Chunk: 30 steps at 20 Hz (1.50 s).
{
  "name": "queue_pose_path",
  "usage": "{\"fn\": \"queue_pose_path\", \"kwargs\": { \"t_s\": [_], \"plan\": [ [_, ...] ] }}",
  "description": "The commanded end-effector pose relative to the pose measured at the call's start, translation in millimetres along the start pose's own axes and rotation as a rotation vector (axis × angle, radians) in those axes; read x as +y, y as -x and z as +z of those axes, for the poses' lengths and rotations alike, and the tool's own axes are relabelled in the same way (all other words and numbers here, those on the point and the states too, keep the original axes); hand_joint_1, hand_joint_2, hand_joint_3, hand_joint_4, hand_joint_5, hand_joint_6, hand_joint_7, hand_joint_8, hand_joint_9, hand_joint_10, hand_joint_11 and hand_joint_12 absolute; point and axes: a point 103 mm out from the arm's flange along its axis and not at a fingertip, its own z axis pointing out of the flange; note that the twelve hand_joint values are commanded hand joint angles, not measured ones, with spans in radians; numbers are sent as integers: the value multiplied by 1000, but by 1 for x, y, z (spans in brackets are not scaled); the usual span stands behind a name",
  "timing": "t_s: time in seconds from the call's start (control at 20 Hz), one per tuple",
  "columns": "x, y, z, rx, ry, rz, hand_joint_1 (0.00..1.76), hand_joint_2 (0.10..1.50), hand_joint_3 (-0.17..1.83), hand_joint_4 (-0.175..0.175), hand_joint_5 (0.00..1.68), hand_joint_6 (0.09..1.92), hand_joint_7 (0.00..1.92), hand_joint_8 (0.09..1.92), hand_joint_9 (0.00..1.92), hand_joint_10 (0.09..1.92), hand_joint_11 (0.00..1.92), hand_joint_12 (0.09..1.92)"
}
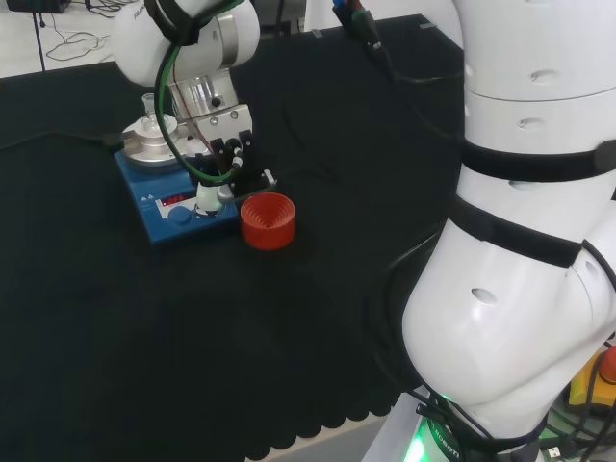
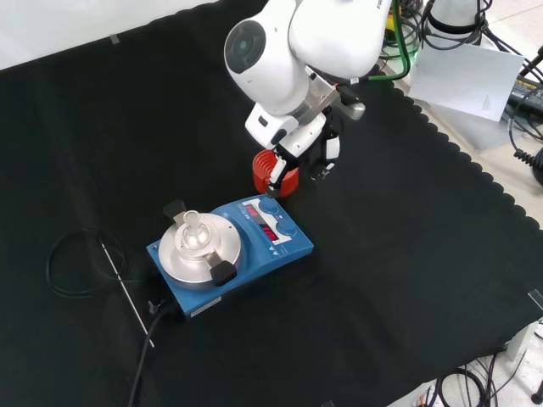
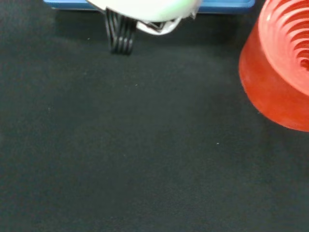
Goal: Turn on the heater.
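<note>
The heater [image 1: 159, 223] is a blue box with a round silver plate [image 1: 154, 146] on top; a small clear flask [image 2: 192, 231] stands on the plate. Its front panel shows a lit red display [image 2: 268, 230] and blue knobs. The hand [image 1: 229, 154] hangs over the panel's right end in the head view, with one straight white finger [image 1: 205, 199] down near a knob there. In the front view the hand [image 2: 293, 154] reaches down to the heater's [image 2: 293, 248] far corner. The wrist view has a blurred white finger [image 3: 145, 9] before the heater's blue edge [image 3: 227, 4].
A red ribbed ring [image 1: 267, 219] stands on the cloth right beside the heater and the hand, large in the wrist view [image 3: 280, 72]. In the front view a thin metal rod [image 2: 121, 284] and a looped black cable [image 2: 64, 254] lie to the heater's left.
</note>
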Motion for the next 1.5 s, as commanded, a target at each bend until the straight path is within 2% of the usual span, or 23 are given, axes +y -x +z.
{"fn": "queue_pose_path", "kwargs": {
  "t_s": [0.05,0.3,0.45,0.55,0.9,1.5],
  "plan": [
    [3,-15,5,-24,-21,-25,1140,711,728,-121,471,332,1451,1357,1621,1283,1610,932],
    [4,-22,3,-40,-36,-47,1231,745,736,-117,441,509,1525,1474,1688,1404,1545,1059],
    [5,-25,3,-37,-54,-58,1368,727,877,-89,354,613,1566,1549,1708,1485,1458,1232],
    [6,-26,2,-37,-63,-63,1397,718,919,-78,313,638,1580,1566,1713,1505,1436,1275],
    [9,-28,7,-40,-91,-73,1419,701,972,-55,248,586,1607,1564,1718,1530,1429,1313],
    [14,-27,10,-52,-113,-81,1421,694,990,-50,266,496,1617,1551,1719,1532,1425,1317]
  ]
}}
